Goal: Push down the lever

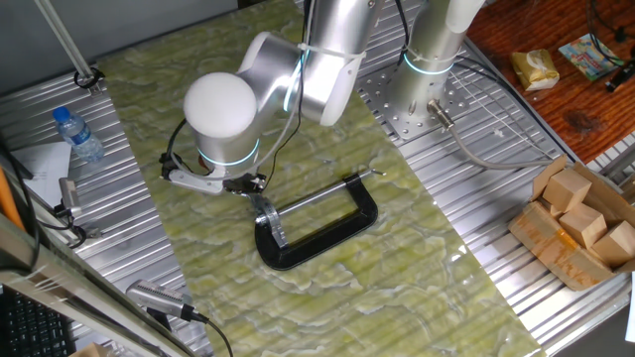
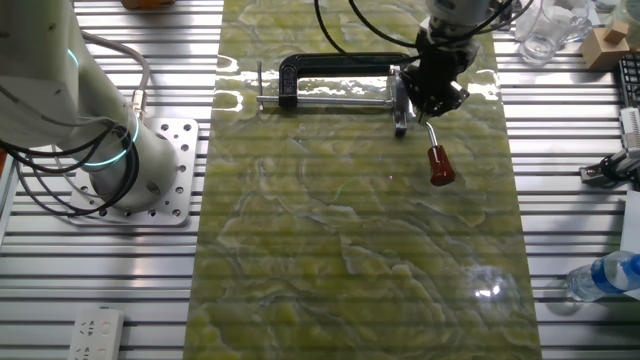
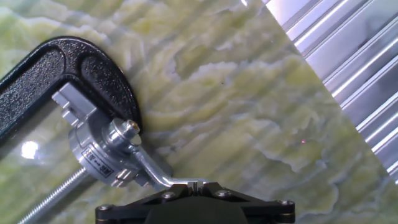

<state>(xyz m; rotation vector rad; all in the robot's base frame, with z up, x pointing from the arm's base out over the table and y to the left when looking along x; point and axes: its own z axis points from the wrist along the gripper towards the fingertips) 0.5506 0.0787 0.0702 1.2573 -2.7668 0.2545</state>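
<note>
In the other fixed view the black C-shaped clamp (image 2: 330, 68) lies flat at the far end of the green-veined mat (image 2: 350, 250), its long threaded steel rod (image 2: 320, 100) running left to right across the open side of the frame. At the rod's right end sits the lever (image 2: 434, 152): a short silvery metal arm whose long axis slants from the pivot toward the near right, ending in a small red rounded knob that points at the near edge of the bench (image 2: 100, 300) and hangs over bare mat, apart from the frame. The tool (image 2: 432, 105) stands right over the lever's upper part, just beside the pivot; its dark body hides the fingertips, so I cannot tell how far apart the jaws stand or whether they grip the metal arm or only press on it. In the hand view the lever's bent silver arm (image 3: 155, 174) runs from a shiny round hub down under the tool's black housing at the bottom edge, and the clamp's frame shows a rough, pebbled black finish. The mat is glossy, marbled yellow-green, laid over ribbed aluminium slats. At the far right of the bench a plastic water bottle (image 2: 608, 275) lies on the slats.
</note>
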